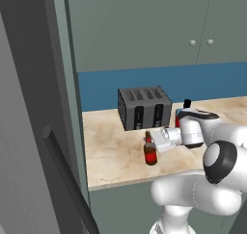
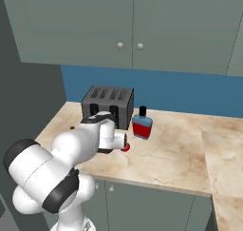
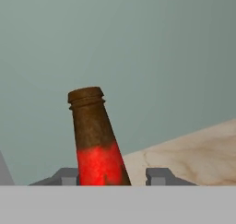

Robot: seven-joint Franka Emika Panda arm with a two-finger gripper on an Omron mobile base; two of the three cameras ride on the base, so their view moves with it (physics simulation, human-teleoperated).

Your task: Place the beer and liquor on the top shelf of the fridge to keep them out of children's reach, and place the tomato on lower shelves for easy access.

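Fingers (image 3: 111,176) straddle the beer (image 1: 150,151), which stands on the desk (image 1: 111,141) in front of the toaster (image 1: 144,108); whether they already pinch it I cannot tell. Glass looks rigid, slippery and bottom-heavy, so hold the labelled body, not the neck.

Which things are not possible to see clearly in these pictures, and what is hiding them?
- Grip on the beer: hand view, the gripper's own housing hides the bottle's lower body, so contact is unclear.
- Tomato: right base view, mostly hidden behind the arm.
- Liquor: left base view, the arm covers all but the cap.
- Fridge: left base view, the closed door hides the shelves.
- Gripper: left base view, too small to judge.
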